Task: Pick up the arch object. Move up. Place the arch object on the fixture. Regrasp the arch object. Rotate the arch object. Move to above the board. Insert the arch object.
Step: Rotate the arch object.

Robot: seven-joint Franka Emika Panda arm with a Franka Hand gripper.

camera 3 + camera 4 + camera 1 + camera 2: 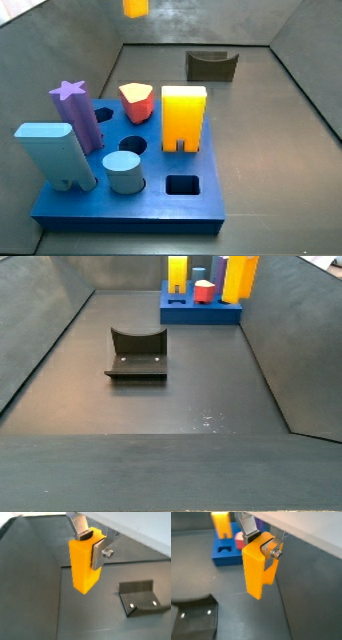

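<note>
My gripper (pixel 92 543) is shut on the top of the orange arch object (pixel 85 567) and holds it upright, high above the floor. Both wrist views show it, with the gripper (pixel 262 544) on its upper end. In a side view only the arch's lower end (pixel 135 7) shows at the top edge; the gripper itself is out of frame. The orange block in a side view (pixel 241 276) looks like the same piece. The fixture (pixel 140 594) (pixel 194 617) (pixel 210 66) (pixel 138 354) stands bare on the floor below.
The blue board (pixel 134 200) (pixel 201 311) (pixel 224 554) carries a yellow arch (pixel 183 118), a red piece (pixel 135 102), a purple star post (pixel 76 112) and light blue pieces (pixel 56 152). Its square hole (pixel 183 184) is open. Grey walls (pixel 307 80) enclose the floor.
</note>
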